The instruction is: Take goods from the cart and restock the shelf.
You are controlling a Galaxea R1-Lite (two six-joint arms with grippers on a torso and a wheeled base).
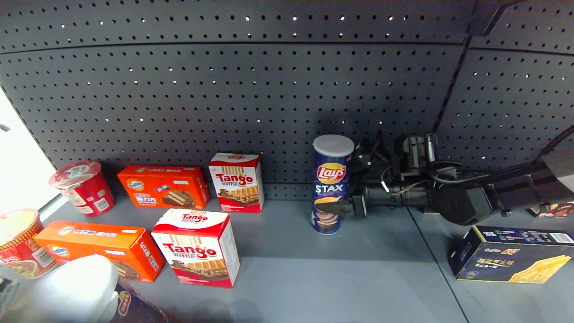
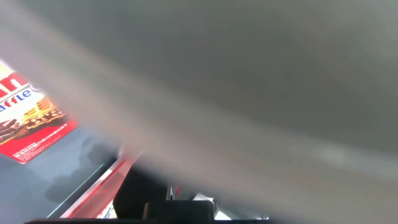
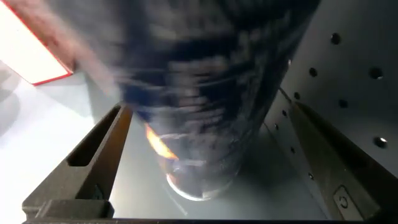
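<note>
Right gripper (image 1: 341, 204) comes in from the right, its fingers open on either side of the chip can (image 1: 331, 179). The can stands upright near the back edge of the shelf (image 1: 314, 269), about midway along. A wafer box (image 1: 236, 181) sits to its left by the back edge, and a dark blue box (image 1: 511, 260) lies towards the front right.

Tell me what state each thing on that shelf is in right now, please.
chip can, upright on the shelf, lid on, not yet gripped.
right gripper, open around the chip can.
waffle boxes, both upright, shut.
orange boxes, both long side down, shut.
noodle cups, both upright, lids sealed.
dark blue box, lying flat, shut.
</note>
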